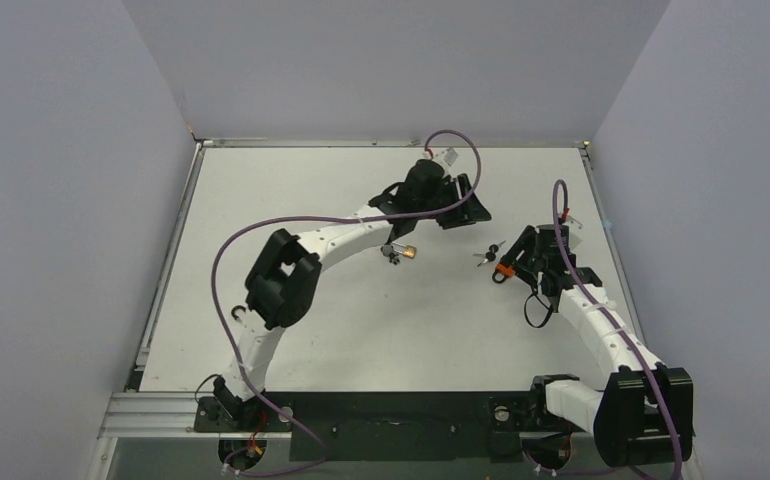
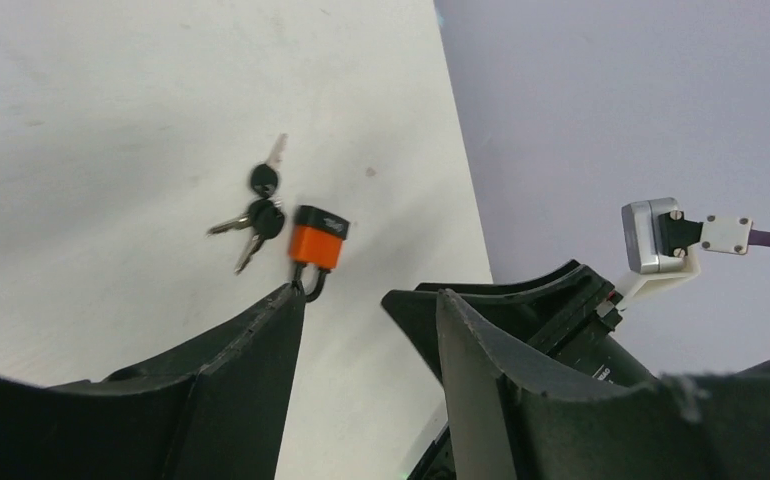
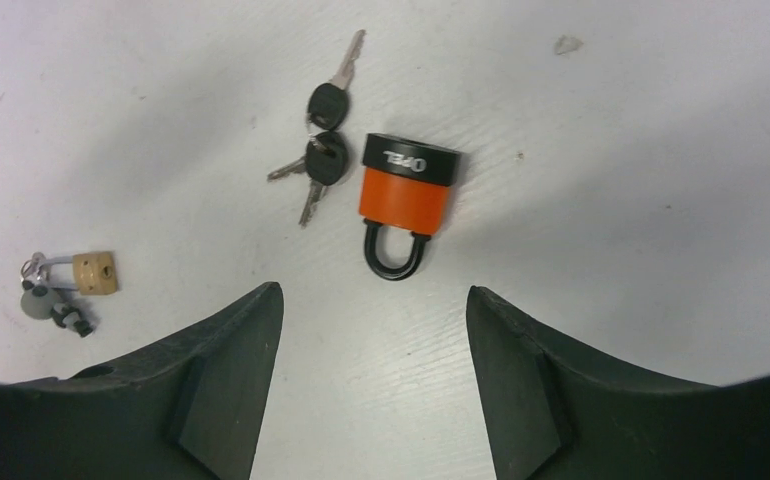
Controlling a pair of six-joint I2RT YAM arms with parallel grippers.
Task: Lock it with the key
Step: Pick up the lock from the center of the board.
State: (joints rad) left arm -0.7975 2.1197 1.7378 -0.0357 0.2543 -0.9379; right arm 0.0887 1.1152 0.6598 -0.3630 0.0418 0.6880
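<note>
The key bunch (image 3: 321, 150), thin keys with black heads on a small ring, lies flat on the white table just left of an orange padlock with a black cap and black shackle (image 3: 406, 190). Both also show in the left wrist view, the keys (image 2: 259, 205) and the padlock (image 2: 319, 240), and in the top view, the keys (image 1: 488, 253) and the padlock (image 1: 504, 270). My right gripper (image 3: 373, 290) is open and empty, with the padlock's shackle just ahead of its fingertips. My left gripper (image 2: 369, 295) is open and empty, behind and to the left of the keys (image 1: 471, 210).
A small brass padlock (image 3: 93, 272) with its own keys lies to the left, beside the left forearm (image 1: 408, 251). The right arm's wrist (image 2: 571, 320) is close to my left fingers. The table's right edge (image 1: 601, 215) and grey walls are near.
</note>
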